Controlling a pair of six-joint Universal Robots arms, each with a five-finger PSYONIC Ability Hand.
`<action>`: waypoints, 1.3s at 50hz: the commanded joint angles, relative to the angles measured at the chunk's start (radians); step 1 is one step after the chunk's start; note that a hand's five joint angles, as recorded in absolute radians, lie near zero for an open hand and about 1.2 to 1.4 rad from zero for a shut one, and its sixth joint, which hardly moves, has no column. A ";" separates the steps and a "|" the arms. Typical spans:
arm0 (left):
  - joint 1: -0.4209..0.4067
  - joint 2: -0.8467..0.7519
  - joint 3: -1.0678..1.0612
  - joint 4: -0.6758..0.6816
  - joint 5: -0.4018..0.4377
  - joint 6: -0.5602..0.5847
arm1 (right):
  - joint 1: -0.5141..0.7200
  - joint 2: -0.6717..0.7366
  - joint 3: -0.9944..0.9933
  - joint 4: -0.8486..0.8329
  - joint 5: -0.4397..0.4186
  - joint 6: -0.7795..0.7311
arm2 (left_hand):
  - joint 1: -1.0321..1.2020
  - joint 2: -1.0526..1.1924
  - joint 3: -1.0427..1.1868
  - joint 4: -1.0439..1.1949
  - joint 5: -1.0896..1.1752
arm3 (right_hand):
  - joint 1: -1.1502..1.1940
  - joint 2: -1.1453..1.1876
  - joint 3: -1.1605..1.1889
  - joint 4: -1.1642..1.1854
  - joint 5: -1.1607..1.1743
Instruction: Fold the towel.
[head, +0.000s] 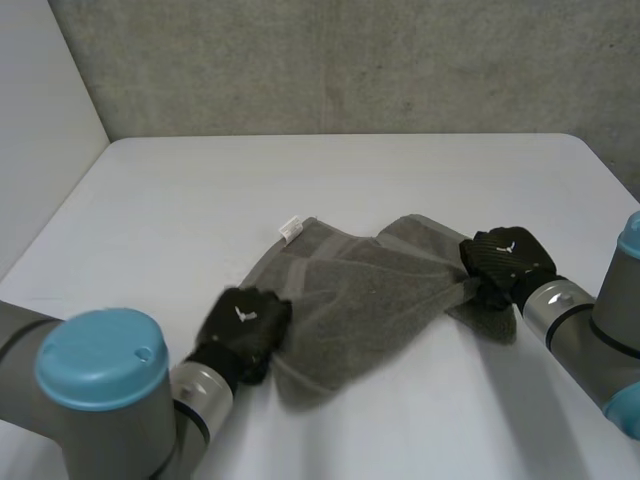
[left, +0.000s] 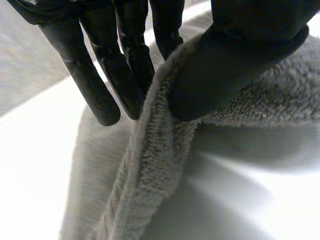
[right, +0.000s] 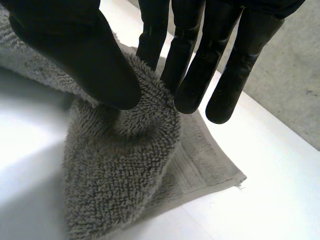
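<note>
A grey towel lies rumpled across the middle of the white table, a small white label at its far left corner. My left hand is at the towel's near left edge. In the left wrist view its thumb and fingers pinch a raised fold of the towel. My right hand is at the towel's right end. There its thumb and fingers pinch a bunched fold of the towel, with a flat corner lying on the table below.
A concrete wall runs along the far edge of the table, and a pale wall stands at the left. Bare white table surface lies around the towel on all sides.
</note>
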 joint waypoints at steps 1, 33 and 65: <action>0.041 0.193 -0.003 0.003 -0.074 0.009 | -0.005 -0.034 -0.052 0.040 -0.003 0.000 | 0.258 0.227 0.229 0.228 0.240 | 0.435 0.227 0.211 0.203 0.240; 0.183 0.336 0.078 -0.126 -0.027 -0.002 | 0.051 0.167 -0.884 0.584 -0.052 -0.015 | 0.258 0.227 0.229 0.228 0.240 | 0.435 0.227 0.211 0.203 0.240; 0.249 0.115 0.120 -0.083 -0.037 0.004 | 0.192 -0.030 -0.297 0.320 0.085 0.117 | 0.258 0.227 0.229 0.228 0.240 | -0.598 -0.806 -0.822 -0.830 -0.793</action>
